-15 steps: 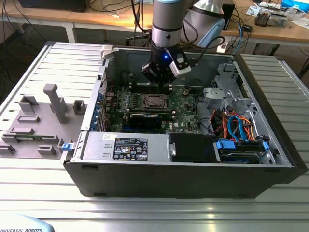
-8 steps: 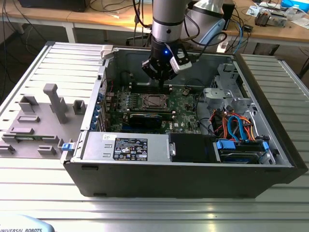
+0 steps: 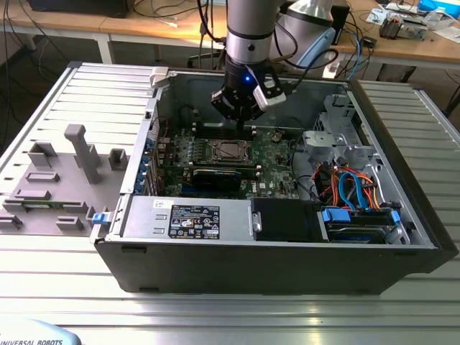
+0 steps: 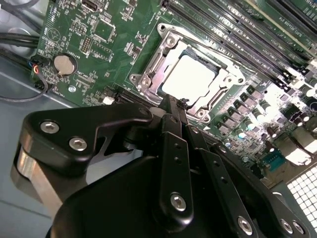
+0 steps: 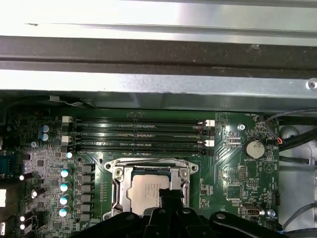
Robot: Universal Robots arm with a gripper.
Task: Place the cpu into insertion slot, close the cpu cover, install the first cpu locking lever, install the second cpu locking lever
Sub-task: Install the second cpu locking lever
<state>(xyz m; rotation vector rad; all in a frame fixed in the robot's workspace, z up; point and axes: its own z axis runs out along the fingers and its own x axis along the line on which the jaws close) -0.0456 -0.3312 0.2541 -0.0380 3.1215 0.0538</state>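
cpu: the cpu (image 4: pixel 190 75) sits flat in the insertion slot (image 5: pixel 117 174), its silver top showing through the window of the cpu cover (image 4: pixel 148 74), which lies down over it.
Step in hand: I judge the locking levers are the work now; each wants a steady press down and sideways under its hook, never onto the chip.
Pincer: my pincer (image 4: pixel 177 105) hangs just above the socket's edge, fingers drawn narrow, nearly together, holding nothing that I can see.
Around: memory slots (image 5: pixel 138 134) run just beyond the socket.
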